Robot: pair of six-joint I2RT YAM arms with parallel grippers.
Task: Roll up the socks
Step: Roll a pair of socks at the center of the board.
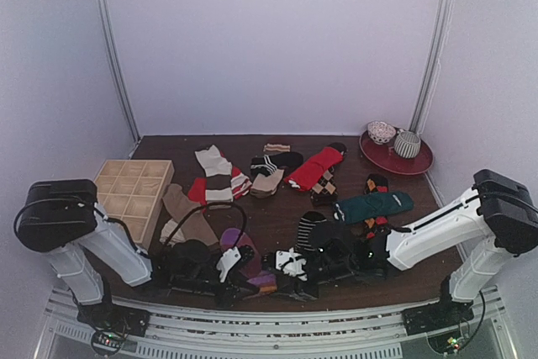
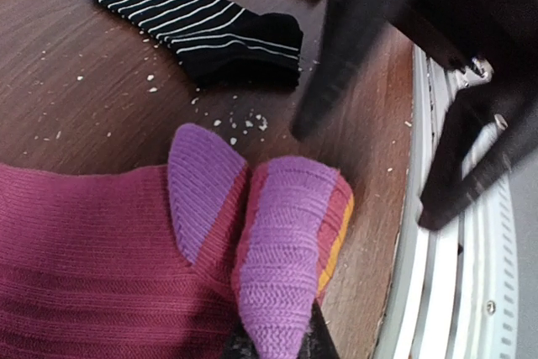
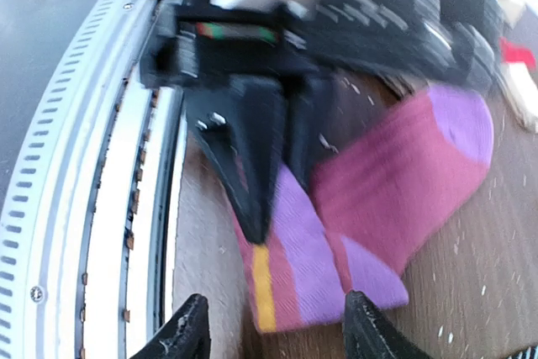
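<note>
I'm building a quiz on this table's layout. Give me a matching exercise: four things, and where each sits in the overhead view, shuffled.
Things:
1. magenta-purple sock
2. dark teal sock
3. wooden compartment tray
4. red plate

Places:
a. far right corner
b. left side
c. near edge, left of centre
d. right of centre

Pairs: 1-c, 2-d, 3-b, 4-a

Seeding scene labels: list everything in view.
magenta-purple fabric sock: one, orange stripe, front edge
black white-striped sock: one, near it
dark teal sock: one, right-centre
red sock: one, back-centre
other loose socks: several, tan, argyle, cream-striped, mid-table
pale wooden grid tray: one, left
round red plate: one, back right
patterned bowls: two, white-dark, on plate
dark wooden table: one, brown
left gripper: black, shut on magenta-purple sock
right gripper: black, open, facing that sock
</note>
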